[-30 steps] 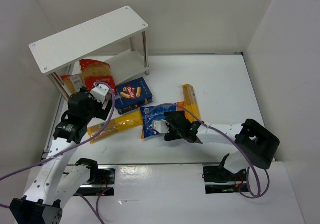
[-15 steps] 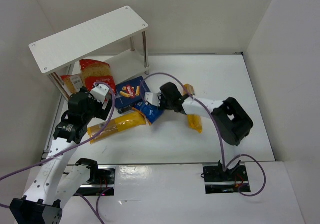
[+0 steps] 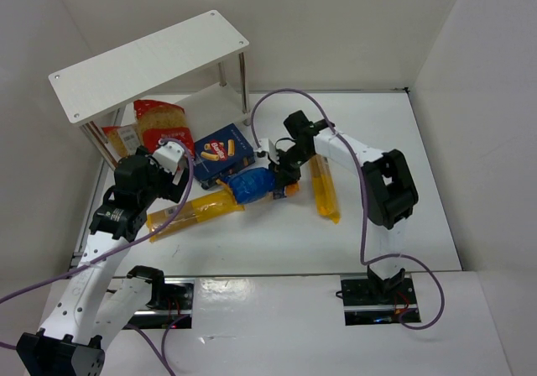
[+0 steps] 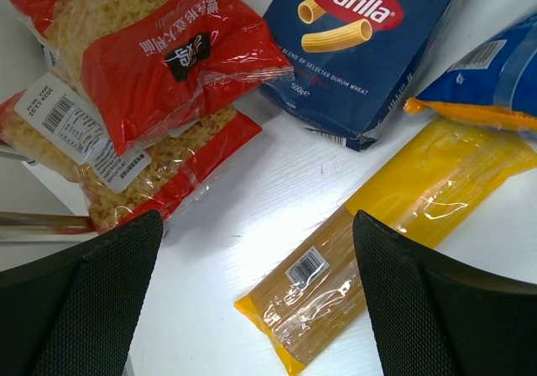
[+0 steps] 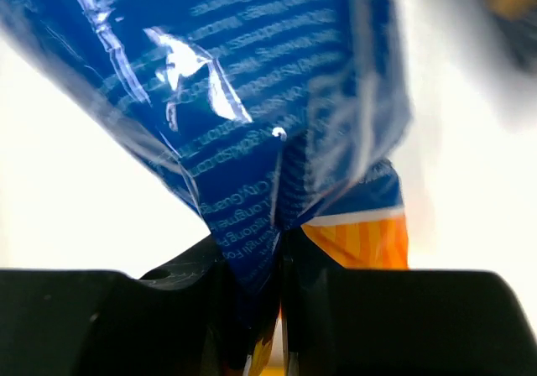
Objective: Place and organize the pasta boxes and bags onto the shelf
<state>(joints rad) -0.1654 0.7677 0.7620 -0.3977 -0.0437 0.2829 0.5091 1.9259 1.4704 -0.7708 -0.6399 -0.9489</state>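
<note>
Between my right fingers [image 3: 281, 173] a fold of the blue bag [image 5: 252, 99] is pinched tight, close to its orange end, the two black tips nearly meeting on the crinkled plastic. From above, that bag [image 3: 252, 185] sits near the middle of the table [image 3: 377, 141], just beside the near corner of the pasta box [image 3: 222, 151] and over one end of a long yellow bag [image 3: 195, 208]; whether it is off the surface I cannot tell. My right arm reaches in from the right side, and the second long yellow bag [image 3: 323, 187] lies just to its right, apart from the rest. My left fingers [image 3: 170, 156] stand wide apart and hold nothing, hanging above the table. Their camera looks down on the other end of the first long yellow bag [image 4: 377, 233], the dark-blue pasta box [image 4: 369, 40] lying flat with its red logo up, and the red-and-clear bag [image 4: 143, 74] showing yellow pasta. That red bag [image 3: 159, 120] lies at the front of the shelf [image 3: 151, 65], partly under its top board; I cannot tell whether it rests on the lower board.
</note>
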